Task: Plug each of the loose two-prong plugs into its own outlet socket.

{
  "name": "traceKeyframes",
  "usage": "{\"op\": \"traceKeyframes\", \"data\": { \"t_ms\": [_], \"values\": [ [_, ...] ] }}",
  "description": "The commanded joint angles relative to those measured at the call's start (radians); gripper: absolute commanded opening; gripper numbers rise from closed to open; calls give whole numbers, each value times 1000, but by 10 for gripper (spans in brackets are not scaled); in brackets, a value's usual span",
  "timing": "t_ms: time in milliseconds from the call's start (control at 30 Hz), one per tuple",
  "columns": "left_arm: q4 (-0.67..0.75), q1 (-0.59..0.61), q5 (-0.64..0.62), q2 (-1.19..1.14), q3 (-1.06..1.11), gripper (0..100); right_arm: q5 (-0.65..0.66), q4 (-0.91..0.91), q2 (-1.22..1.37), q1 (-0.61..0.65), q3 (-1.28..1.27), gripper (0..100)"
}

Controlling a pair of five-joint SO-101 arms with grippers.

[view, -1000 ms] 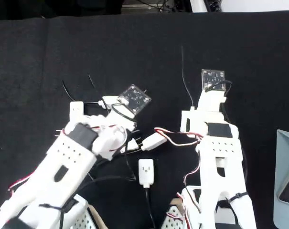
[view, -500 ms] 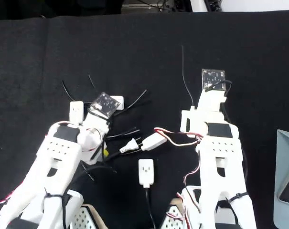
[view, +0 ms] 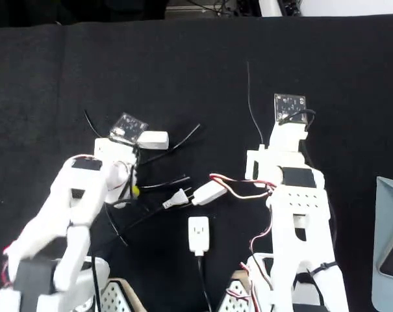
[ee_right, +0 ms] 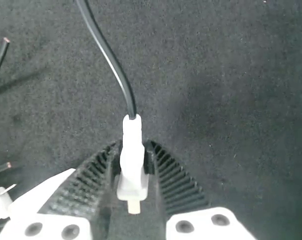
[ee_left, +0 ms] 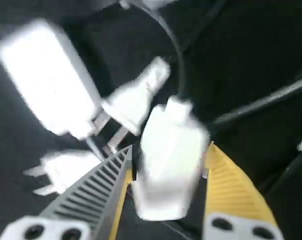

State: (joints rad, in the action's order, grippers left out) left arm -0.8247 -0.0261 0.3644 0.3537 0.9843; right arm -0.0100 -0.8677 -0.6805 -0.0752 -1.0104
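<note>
Grasping is the step in hand, I think: left end effector (ee_left: 168, 152) reaches for a plug (ee_left: 168, 175), right end effector (ee_right: 132, 147) pinches the other plug (ee_right: 131, 167). Next, prongs must face a socket (view: 197, 235) lying between both.

Right hand (ee_right: 132, 148) clamped on white plug (ee_right: 131, 172), black cord (ee_right: 109, 60) trailing over black cloth (ee_right: 230, 75)
</note>
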Motion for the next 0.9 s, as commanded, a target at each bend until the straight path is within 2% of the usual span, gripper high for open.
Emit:
{"op": "traceKeyframes", "data": {
  "t_ms": [0, 100, 367, 500, 700, 867],
  "values": [
    [11, 12, 9, -9, -35, 230, -8, 17, -21, -14, 7, 13],
    [9, 7, 9, -20, -28, 223, -8, 18, -19, -14, 7, 13],
    [-18, -42, 2, 63, -31, 64, -8, 18, -19, -14, 7, 13],
    [-149, -156, -9, 244, -54, 27, -8, 18, -19, -14, 7, 13],
    [-310, -344, -141, 535, -122, 29, -8, 18, -24, -18, 7, 13],
    [-338, -437, -152, 568, -111, 29, -8, 18, -25, -20, 7, 13]
  ]
}}
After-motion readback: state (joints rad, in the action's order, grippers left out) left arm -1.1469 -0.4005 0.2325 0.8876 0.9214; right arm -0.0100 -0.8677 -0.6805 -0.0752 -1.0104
